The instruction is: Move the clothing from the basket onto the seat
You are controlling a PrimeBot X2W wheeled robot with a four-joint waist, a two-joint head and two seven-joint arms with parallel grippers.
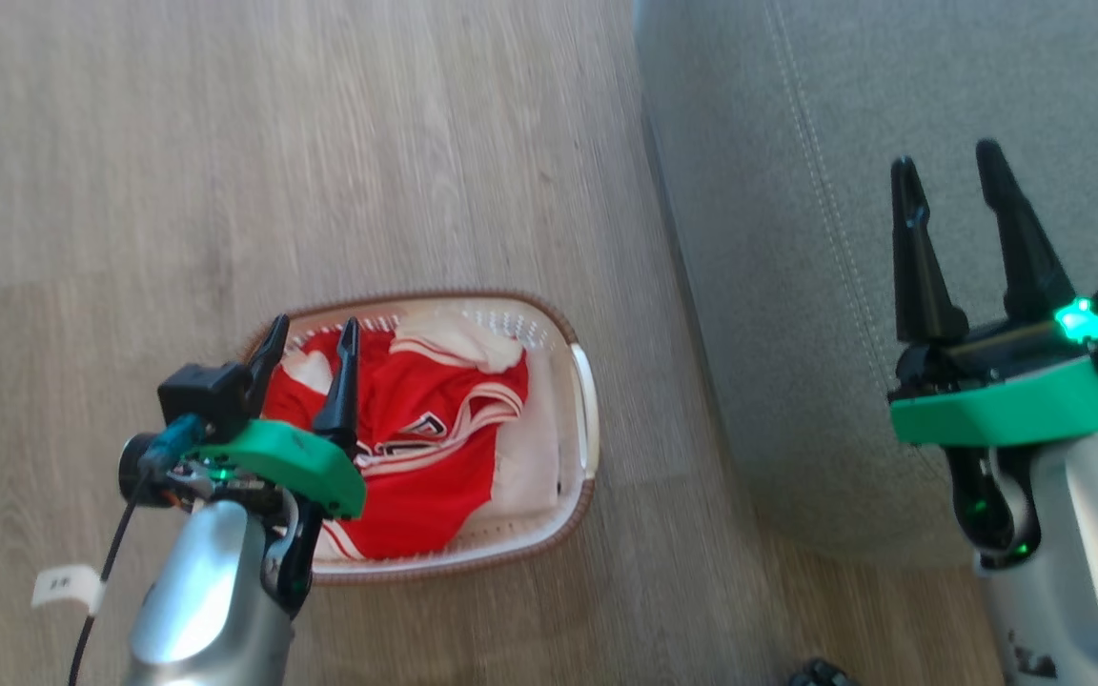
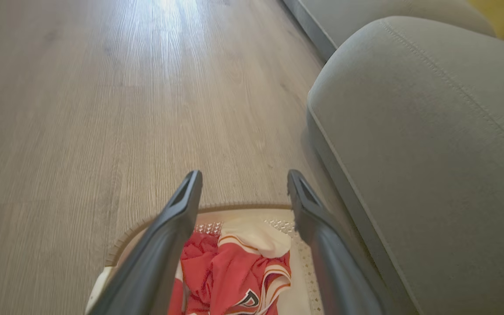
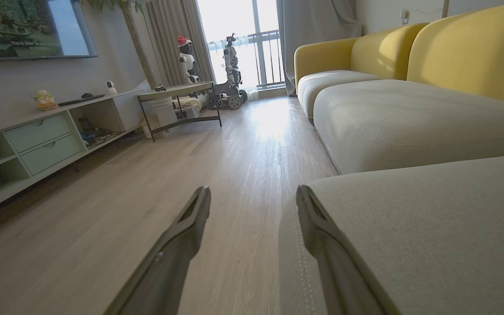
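The white basket (image 1: 583, 400) with a brown rim stands on the wood floor, left of the grey-green seat (image 1: 797, 238). Red clothing (image 1: 435, 438) with white stripes and black lettering lies crumpled inside it. My left gripper (image 1: 313, 335) hangs open above the basket's left part, nothing between its fingers. The left wrist view shows the clothing (image 2: 239, 271) below the open left gripper (image 2: 244, 180), the basket rim (image 2: 252, 206) ahead and the seat (image 2: 431, 144) to the right. My right gripper (image 1: 947, 164) is open over the seat's edge, holding nothing. In the right wrist view the right gripper (image 3: 254, 194) straddles the seat's edge (image 3: 409, 227).
A white paper tag (image 1: 68, 586) hangs on my left arm's cable at the lower left. A yellow-backed sofa (image 3: 409, 78) continues beyond the seat. A low TV cabinet (image 3: 37, 140), a side table (image 3: 177, 105) and another robot (image 3: 232, 70) stand far across the room.
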